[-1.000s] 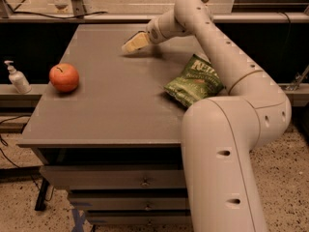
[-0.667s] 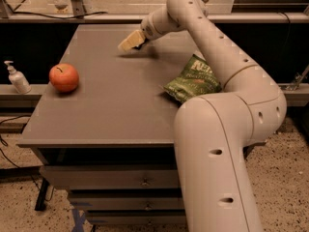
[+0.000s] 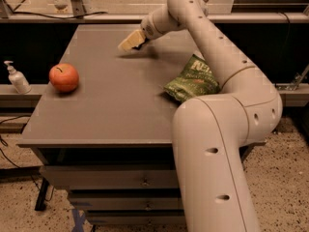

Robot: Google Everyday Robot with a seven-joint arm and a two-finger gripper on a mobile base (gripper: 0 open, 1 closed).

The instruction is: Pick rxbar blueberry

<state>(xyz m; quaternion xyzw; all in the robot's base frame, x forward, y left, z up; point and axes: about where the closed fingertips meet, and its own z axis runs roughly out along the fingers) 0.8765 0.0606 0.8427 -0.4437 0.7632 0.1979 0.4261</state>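
Just under pincer (image 3: 129, 42), rxbar blueberry (image 3: 141, 45); table (image 3: 111, 105) rear.

End effector (image 3: 131, 41) low over far surface (image 3: 111, 115); open middle between apple (image 3: 63, 77) at left and chip bag (image 3: 192, 81) at right.

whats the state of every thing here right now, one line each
pincer: down low at the far part of the table
rxbar blueberry: cannot make it out; only something dark right at the pincer
apple: upright, stem up, on the table's left side
chip bag: lying crinkled on the table's right side, beside the arm
pump bottle: standing upright on the ledge left of the table
drawers: shut
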